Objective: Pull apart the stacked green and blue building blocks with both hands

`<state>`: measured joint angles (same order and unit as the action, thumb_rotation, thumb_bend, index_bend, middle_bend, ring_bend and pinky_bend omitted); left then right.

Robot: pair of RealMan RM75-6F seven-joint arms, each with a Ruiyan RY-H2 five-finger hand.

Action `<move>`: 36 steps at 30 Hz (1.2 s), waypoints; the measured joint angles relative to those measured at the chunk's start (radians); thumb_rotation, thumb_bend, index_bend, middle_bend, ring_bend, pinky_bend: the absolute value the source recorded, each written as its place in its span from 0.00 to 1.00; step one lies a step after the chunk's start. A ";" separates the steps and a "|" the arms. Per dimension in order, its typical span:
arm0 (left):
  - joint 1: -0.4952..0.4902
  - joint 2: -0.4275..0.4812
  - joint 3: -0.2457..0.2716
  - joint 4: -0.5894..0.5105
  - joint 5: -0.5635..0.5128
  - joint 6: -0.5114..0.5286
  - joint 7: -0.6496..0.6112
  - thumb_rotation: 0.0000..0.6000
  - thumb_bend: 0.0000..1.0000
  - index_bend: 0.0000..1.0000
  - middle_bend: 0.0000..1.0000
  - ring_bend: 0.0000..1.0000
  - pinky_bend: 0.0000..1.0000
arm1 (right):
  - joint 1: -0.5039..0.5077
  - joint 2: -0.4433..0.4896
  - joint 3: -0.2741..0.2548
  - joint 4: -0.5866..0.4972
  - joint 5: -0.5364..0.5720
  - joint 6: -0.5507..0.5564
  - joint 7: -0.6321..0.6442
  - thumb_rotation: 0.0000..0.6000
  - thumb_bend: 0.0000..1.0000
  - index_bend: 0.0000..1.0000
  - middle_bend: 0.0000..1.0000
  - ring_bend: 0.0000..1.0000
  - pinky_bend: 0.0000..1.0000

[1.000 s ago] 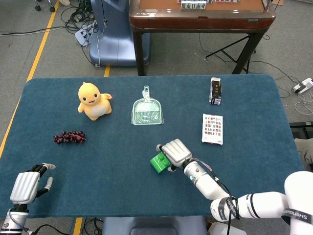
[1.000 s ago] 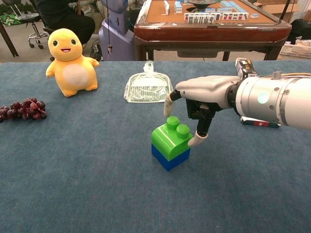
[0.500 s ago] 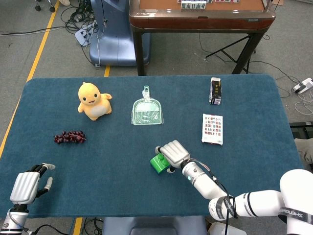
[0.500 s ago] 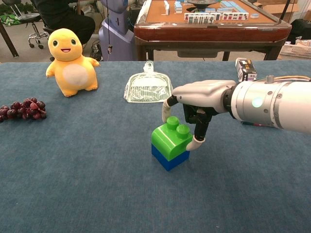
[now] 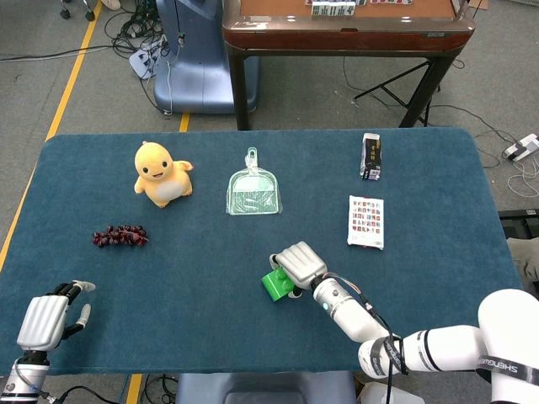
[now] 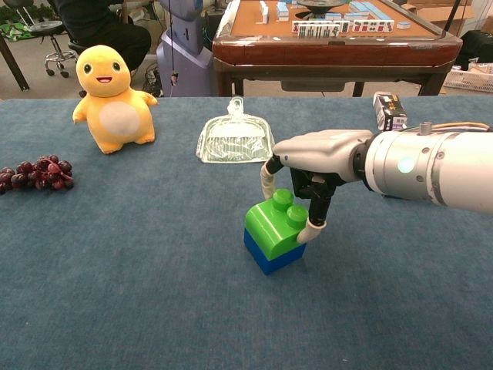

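Note:
The green block sits stacked on the blue block on the table's front middle. My right hand hangs over the stack from the right. One of its fingers is behind the green block's studs and another curls against its right side, so it pinches the green block. In the head view this hand covers part of the green block, and the blue block is hidden under it. Far from the stack, my left hand rests near the front left corner, fingers apart and holding nothing.
A yellow duck toy and a bunch of dark grapes lie at the left. A clear dustpan lies behind the stack. A black box and a printed card are at the right.
My right hand has drawn its fingers in around the green block. The stack has shifted slightly to the right and turned a little. The left hand has not moved.

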<state>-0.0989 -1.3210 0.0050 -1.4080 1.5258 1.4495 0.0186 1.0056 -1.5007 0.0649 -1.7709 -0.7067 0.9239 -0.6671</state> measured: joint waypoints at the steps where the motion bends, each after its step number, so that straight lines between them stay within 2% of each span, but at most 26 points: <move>1: 0.000 0.000 0.000 0.000 0.000 0.000 0.000 1.00 0.47 0.44 0.39 0.36 0.57 | -0.001 0.000 -0.001 0.000 -0.003 0.003 0.001 1.00 0.00 0.52 1.00 1.00 1.00; 7: -0.004 0.005 -0.003 -0.003 0.004 0.003 0.001 1.00 0.47 0.44 0.40 0.36 0.57 | -0.018 0.022 0.001 -0.017 -0.030 0.025 0.033 1.00 0.00 0.57 1.00 1.00 1.00; 15: -0.025 0.029 -0.014 -0.026 0.025 0.003 -0.002 1.00 0.46 0.43 0.41 0.39 0.61 | -0.060 0.137 0.019 -0.091 -0.059 0.050 0.107 1.00 0.00 0.60 1.00 1.00 1.00; 18: -0.041 0.051 -0.025 -0.060 0.039 0.005 0.009 1.00 0.46 0.42 0.43 0.42 0.74 | -0.081 0.199 0.029 -0.135 -0.074 0.074 0.130 1.00 0.00 0.60 1.00 1.00 1.00; 22: -0.071 0.085 -0.047 -0.123 0.055 0.002 0.017 1.00 0.44 0.41 0.47 0.53 0.88 | -0.108 0.293 0.047 -0.203 -0.095 0.106 0.160 1.00 0.00 0.60 1.00 1.00 1.00; 24: -0.093 0.104 -0.064 -0.162 0.059 -0.006 0.018 1.00 0.39 0.39 0.52 0.63 0.95 | -0.123 0.348 0.058 -0.242 -0.105 0.121 0.178 1.00 0.00 0.61 1.00 1.00 1.00; 27: -0.127 0.130 -0.093 -0.223 0.059 -0.025 0.015 1.00 0.30 0.36 0.62 0.76 1.00 | -0.144 0.424 0.077 -0.295 -0.118 0.136 0.207 1.00 0.00 0.61 1.00 1.00 1.00; 36: -0.249 0.199 -0.192 -0.401 0.001 -0.137 0.030 1.00 0.07 0.27 0.82 0.92 1.00 | -0.190 0.614 0.147 -0.400 -0.136 0.122 0.346 1.00 0.00 0.63 1.00 1.00 1.00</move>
<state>-0.3477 -1.1224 -0.1865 -1.8087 1.5264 1.3120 0.0485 0.8152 -0.8869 0.2121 -2.1713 -0.8422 1.0463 -0.3214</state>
